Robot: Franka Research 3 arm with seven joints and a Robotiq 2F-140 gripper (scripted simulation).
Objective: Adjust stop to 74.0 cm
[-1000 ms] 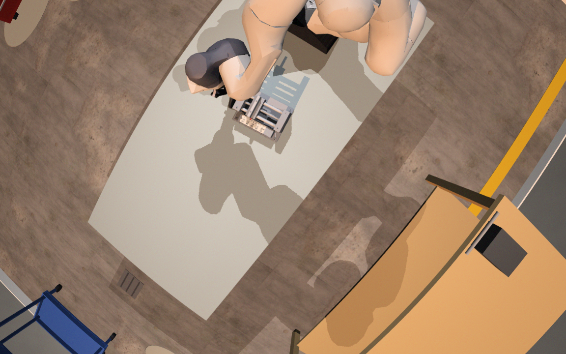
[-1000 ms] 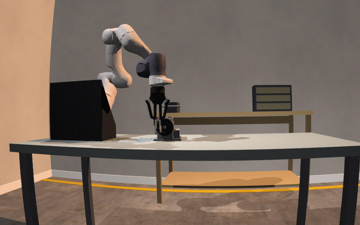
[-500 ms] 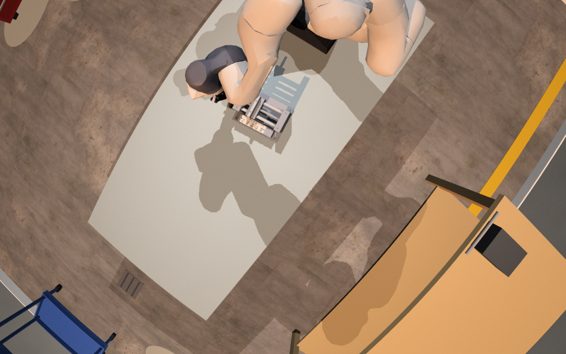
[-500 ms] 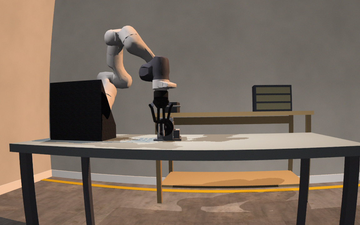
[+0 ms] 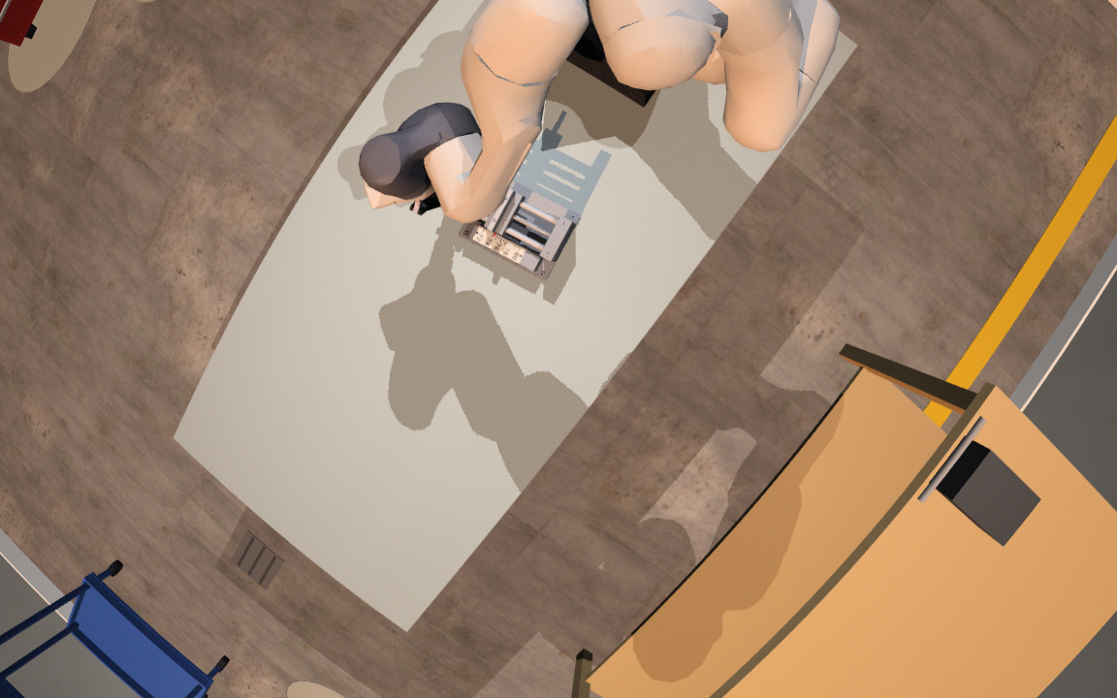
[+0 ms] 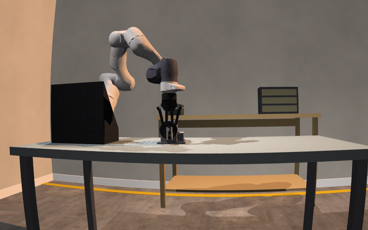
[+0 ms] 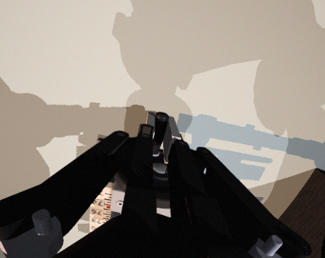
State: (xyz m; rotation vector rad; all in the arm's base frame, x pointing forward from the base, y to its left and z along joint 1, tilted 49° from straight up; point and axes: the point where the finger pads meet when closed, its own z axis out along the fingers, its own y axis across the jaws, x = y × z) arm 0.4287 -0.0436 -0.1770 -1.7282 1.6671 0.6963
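A small metal stop fixture (image 5: 536, 227) (image 6: 180, 138) stands on the pale table (image 5: 328, 451) (image 6: 251, 144). It has rails, a dark base plate (image 5: 569, 175) (image 7: 231, 140) and a printed scale with red marks (image 5: 500, 241) (image 7: 104, 208). Its dark handwheel (image 6: 161, 131) stands upright at the fixture's near end. My gripper (image 6: 169, 134) (image 7: 158, 124) comes straight down from above and is shut on the handwheel's small dark crank handle (image 7: 161, 120). In the overhead view my arm hides the gripper and the wheel. I can read only part of the scale.
A large black box (image 6: 76, 112) (image 5: 623, 86) stands on the table beside the arm's base. A wooden side table (image 6: 236, 116) (image 5: 892, 564) with a dark drawer unit (image 6: 278, 100) stands beyond. A blue cart (image 5: 111, 633) is on the floor.
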